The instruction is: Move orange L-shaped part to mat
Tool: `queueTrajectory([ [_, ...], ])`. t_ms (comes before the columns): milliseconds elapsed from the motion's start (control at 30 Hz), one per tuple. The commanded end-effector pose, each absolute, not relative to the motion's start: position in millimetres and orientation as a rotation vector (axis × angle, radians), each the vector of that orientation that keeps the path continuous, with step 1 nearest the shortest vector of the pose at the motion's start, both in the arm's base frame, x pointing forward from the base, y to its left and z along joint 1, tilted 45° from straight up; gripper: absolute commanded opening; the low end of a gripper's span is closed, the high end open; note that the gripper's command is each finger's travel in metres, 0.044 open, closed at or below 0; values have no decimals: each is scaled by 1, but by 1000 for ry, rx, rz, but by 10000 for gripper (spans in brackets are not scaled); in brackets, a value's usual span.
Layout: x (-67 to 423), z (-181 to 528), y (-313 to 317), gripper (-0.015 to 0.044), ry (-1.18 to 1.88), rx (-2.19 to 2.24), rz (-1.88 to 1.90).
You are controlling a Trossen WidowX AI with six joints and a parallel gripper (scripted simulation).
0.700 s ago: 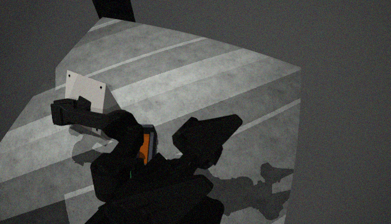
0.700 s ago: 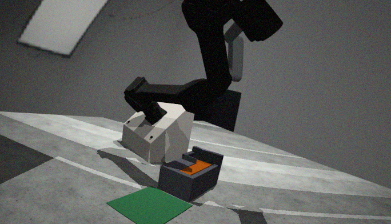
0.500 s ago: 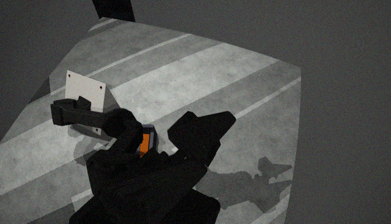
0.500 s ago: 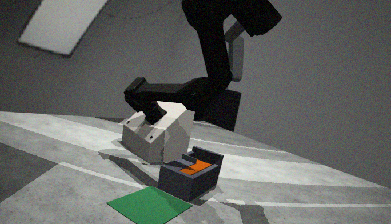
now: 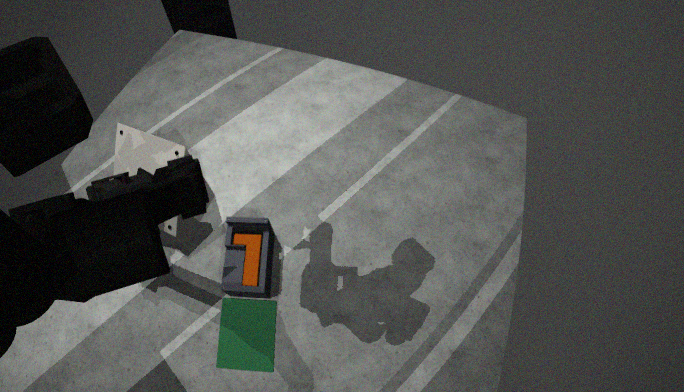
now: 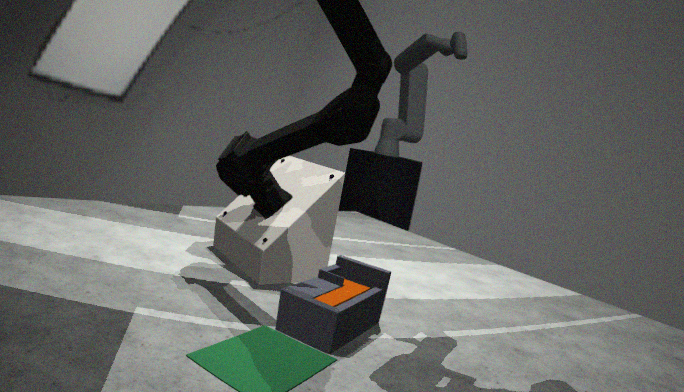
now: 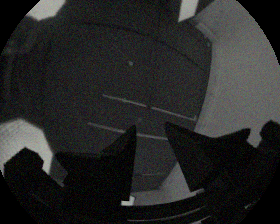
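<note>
The orange L-shaped part [image 5: 250, 261] [image 6: 343, 292] lies flush in the pocket of the grey tray [image 5: 236, 280] [image 6: 322, 319]. Its short foot points toward the far left end of the tray. The green mat [image 5: 247, 334] [image 6: 262, 357] lies flat right next to the tray's near end, with nothing on it. My gripper [image 7: 149, 127] shows in the wrist view. Its two dark fingers stand partly apart with nothing between them. It is raised well away from the tray, which is not in the wrist view. The black arm [image 5: 126, 216] [image 6: 353, 64] rises from its base.
The arm's white base block [image 5: 138, 150] [image 6: 297, 236] stands behind the tray. A black box [image 5: 35, 100] [image 6: 380, 186] with a grey arm [image 6: 413, 95] on it stands off the table at the back. The table's edge [image 5: 524, 165] runs along the right.
</note>
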State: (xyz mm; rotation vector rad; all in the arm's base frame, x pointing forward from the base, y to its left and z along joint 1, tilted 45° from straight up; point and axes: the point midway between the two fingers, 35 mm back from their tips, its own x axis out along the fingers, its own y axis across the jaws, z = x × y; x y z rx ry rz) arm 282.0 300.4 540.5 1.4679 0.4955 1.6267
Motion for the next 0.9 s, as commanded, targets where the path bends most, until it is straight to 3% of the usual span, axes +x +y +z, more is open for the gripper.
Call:
queueTrajectory([
  [0,219,579,287,180,420,1495,1793],
  [100,167,604,272,180,396,1531,1947],
  [467,76,636,218,180,271,1540,2266],
  [633,2,651,159,180,287,1555,2581],
  [867,-46,656,81,180,312,1646,2904],
])
